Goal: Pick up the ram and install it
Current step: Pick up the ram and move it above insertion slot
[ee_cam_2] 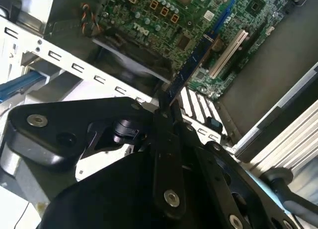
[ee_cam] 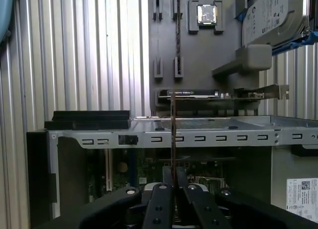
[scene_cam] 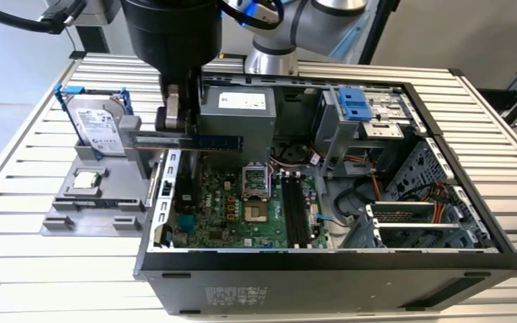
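Observation:
My gripper (scene_cam: pixel 174 122) is shut on the ram (scene_cam: pixel 218 141), a thin dark stick with a bluish-green edge that it holds level near its middle. The ram hangs above the back left corner of the open computer case (scene_cam: pixel 330 259), over the green motherboard (scene_cam: pixel 231 208). The black memory slots (scene_cam: pixel 295 208) lie lower down, towards the exterior view's right. Both wrist views show the ram edge-on (ee_cam_2: pixel 191 65) (ee_cam: pixel 172 134), running out from between the closed fingers (ee_cam_2: pixel 171 117) (ee_cam: pixel 182 182).
A grey parts holder (scene_cam: pixel 88 202) stands at the exterior view's left of the case, with a silver hard drive (scene_cam: pixel 97 128) in blue rails and a small square processor chip (scene_cam: pixel 85 180). The power supply (scene_cam: pixel 236 111) and drive cage (scene_cam: pixel 357 111) fill the case's back.

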`<state>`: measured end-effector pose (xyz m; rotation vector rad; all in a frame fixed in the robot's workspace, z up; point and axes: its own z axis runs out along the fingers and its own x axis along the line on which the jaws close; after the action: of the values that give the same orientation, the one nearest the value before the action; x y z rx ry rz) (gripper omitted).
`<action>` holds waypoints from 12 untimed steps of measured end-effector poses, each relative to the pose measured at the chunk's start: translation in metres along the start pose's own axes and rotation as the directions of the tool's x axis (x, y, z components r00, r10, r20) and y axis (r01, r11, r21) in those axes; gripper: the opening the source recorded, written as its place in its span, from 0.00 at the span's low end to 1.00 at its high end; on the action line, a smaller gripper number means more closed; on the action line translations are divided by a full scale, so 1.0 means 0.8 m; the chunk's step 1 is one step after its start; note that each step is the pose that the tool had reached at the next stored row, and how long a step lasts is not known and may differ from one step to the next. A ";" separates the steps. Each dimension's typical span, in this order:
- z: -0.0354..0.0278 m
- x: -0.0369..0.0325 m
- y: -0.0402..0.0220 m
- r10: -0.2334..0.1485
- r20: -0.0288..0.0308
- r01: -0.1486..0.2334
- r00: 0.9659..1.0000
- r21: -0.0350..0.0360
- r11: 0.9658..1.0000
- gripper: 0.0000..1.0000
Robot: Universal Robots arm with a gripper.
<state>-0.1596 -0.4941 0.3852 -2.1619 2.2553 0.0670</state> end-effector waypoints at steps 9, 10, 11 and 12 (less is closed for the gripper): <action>-0.0005 -0.0012 -0.0287 0.000 0.000 0.000 1.000 -0.001 1.000 0.00; -0.0006 -0.0014 -0.0319 0.000 0.000 0.000 1.000 -0.001 1.000 0.00; -0.0006 -0.0016 -0.0355 0.000 0.000 0.000 1.000 -0.001 1.000 0.00; -0.0007 -0.0018 -0.0389 0.000 0.000 0.000 1.000 -0.001 1.000 0.00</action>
<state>-0.1285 -0.4941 0.3852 -2.1628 2.2558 0.0683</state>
